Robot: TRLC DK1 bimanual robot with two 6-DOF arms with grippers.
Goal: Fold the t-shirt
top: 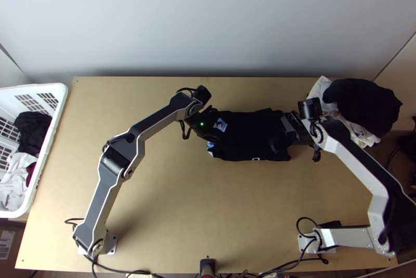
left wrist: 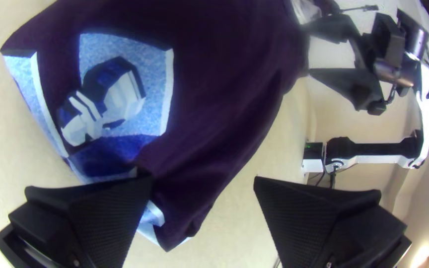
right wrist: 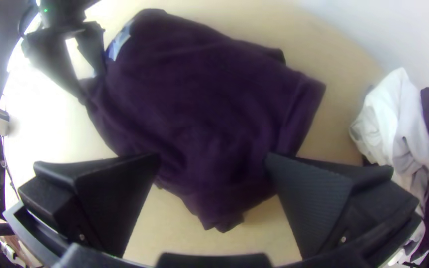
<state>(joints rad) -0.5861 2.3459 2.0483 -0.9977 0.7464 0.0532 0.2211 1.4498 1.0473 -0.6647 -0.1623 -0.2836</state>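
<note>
Table (top: 197, 215): beneath the shirt. Basket (top: 50, 140) with clothes: well off to the shirt's left. Pile (top: 359, 103) of clothes: beyond the shirt's right end, toward the wall. Shirt (top: 249, 132): lies on the table between the grippers, a compact dark oblong, layered, edges uneven. Most folding looks done, I judge; left are squaring the edges, perhaps one last fold, then setting aside. Left gripper (left wrist: 202, 183): at the shirt's left end, fingers wide apart, nothing gripped, one finger over a corner. Right gripper (right wrist: 213, 164): over the shirt's right end, also wide, holding nothing. Patch (left wrist: 157, 89), pale blue: faces up, shirt's left end.
</note>
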